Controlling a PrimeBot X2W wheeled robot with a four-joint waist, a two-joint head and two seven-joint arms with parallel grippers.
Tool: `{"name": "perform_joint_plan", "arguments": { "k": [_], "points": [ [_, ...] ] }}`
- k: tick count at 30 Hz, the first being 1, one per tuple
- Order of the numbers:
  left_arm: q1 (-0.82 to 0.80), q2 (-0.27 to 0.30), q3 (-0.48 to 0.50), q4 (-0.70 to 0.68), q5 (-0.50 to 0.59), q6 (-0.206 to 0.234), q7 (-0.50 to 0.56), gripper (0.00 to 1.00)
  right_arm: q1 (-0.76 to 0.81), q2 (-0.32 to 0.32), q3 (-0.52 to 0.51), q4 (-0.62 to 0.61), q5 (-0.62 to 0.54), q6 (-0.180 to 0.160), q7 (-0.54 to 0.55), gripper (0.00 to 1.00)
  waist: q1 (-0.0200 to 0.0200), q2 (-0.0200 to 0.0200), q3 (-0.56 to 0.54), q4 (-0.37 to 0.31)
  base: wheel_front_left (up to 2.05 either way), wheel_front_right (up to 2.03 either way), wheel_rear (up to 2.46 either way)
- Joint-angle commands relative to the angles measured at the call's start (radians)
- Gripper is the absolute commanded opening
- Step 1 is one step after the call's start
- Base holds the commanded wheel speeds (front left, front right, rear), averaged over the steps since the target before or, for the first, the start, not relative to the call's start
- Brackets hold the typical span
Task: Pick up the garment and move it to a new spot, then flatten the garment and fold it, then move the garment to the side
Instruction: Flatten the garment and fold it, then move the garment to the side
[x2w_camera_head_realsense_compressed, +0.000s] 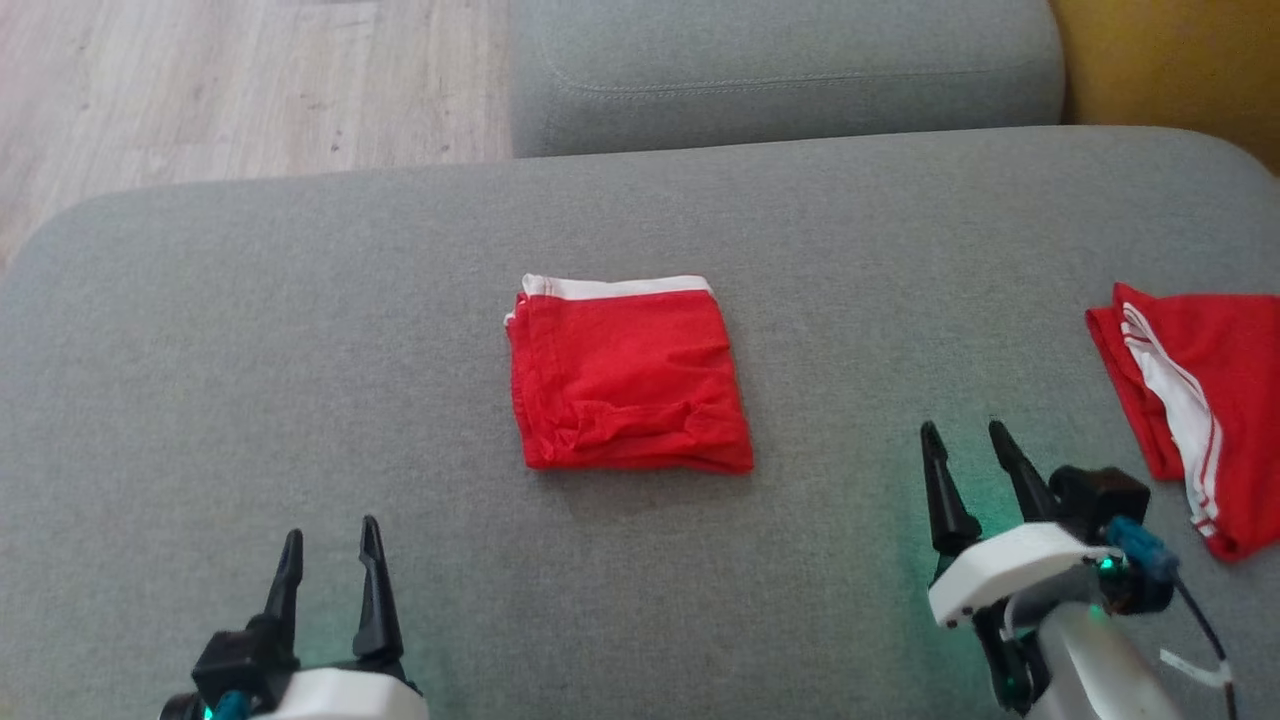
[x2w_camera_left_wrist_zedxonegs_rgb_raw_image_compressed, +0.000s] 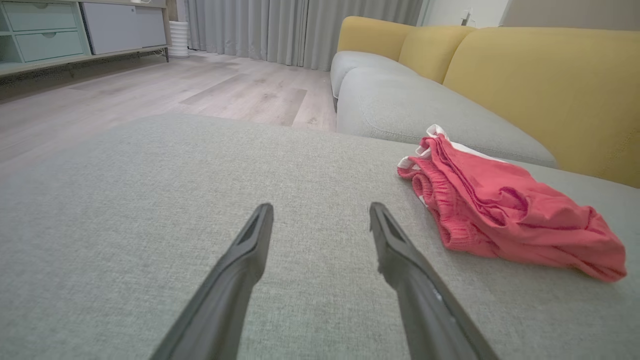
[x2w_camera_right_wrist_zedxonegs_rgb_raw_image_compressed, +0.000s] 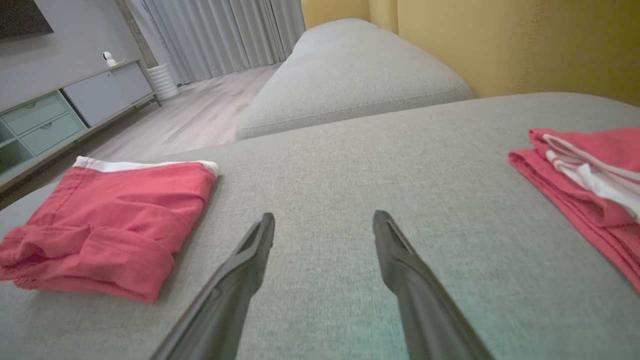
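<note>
- The folded garment (x2w_camera_head_realsense_compressed: 625, 375) lies flat on the middle of the seat cushion (x2w_camera_head_realsense_compressed: 300, 350), well apart from every edge.
- A second garment (x2w_camera_head_realsense_compressed: 1195, 410) lies on the same cushion at its right edge, well apart from the folded one.
- The left gripper (x2w_camera_head_realsense_compressed: 331, 528) is over the cushion's front left part, left of and in front of the folded garment, not touching it.
- The right gripper (x2w_camera_head_realsense_compressed: 963, 428) is over the front right part, between the two garments and nearer the second one.
- A further cushion (x2w_camera_head_realsense_compressed: 780, 70) adjoins the back edge.
- The floor (x2w_camera_head_realsense_compressed: 200, 90) lies beyond the back left corner.
- The backrest (x2w_camera_head_realsense_compressed: 1170, 60) rises at the back right corner.
</note>
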Motion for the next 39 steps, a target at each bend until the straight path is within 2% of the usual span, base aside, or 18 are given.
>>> {"name": "perform_joint_plan", "arguments": {
  "k": [1,12,26,32,33,34,35,39],
  "points": [
    [-0.031,0.01,0.027,-0.036,0.002,0.007,-0.005,1.0,-0.032,0.006,0.028,-0.034,0.005,-0.001,-0.011,1.0,0.0001,-0.0001,0.0,0.0,0.0,0.0,0.0],
    [-0.048,0.01,-0.003,-0.035,-0.017,0.003,-0.005,1.0,-0.053,0.006,0.059,-0.008,0.013,-0.001,-0.011,1.0,0.0001,-0.0001,0.015,0.016,0.0,0.0,0.0],
    [-0.144,0.01,-0.103,-0.029,-0.077,-0.018,-0.005,1.0,-0.36,0.006,0.338,0.208,0.22,-0.001,0.012,1.0,0.0001,-0.0001,0.175,0.145,0.0,0.0,0.0],
    [-0.162,0.01,-0.12,-0.021,-0.088,-0.023,-0.005,1.0,-0.434,0.006,0.381,0.37,0.188,-0.001,0.056,1.0,0.0001,-0.0001,0.201,0.182,0.0,0.0,0.0],
    [-0.165,0.01,-0.123,-0.02,-0.09,-0.023,-0.005,1.0,-0.438,0.006,0.382,0.387,0.191,-0.001,0.058,0.7,0.0001,-0.0001,0.204,0.185,0.0,0.0,0.0],
    [-0.167,0.01,-0.125,-0.019,-0.092,-0.023,-0.005,1.0,-0.442,0.006,0.391,0.397,0.188,-0.001,0.057,0.21,0.0001,-0.0001,0.204,0.187,0.0,0.0,0.0],
    [-0.169,0.01,-0.125,-0.019,-0.093,-0.023,-0.005,1.0,-0.445,0.006,0.398,0.405,0.188,-0.001,0.056,0.0,0.0001,-0.0001,0.205,0.187,0.0,0.0,0.0],
    [-0.17,0.01,-0.119,-0.022,-0.089,-0.028,-0.005,1.0,-0.446,0.006,0.407,0.415,0.206,-0.001,0.027,0.0,0.0001,-0.0001,0.194,0.163,0.0,0.0,0.0]
  ]
}}
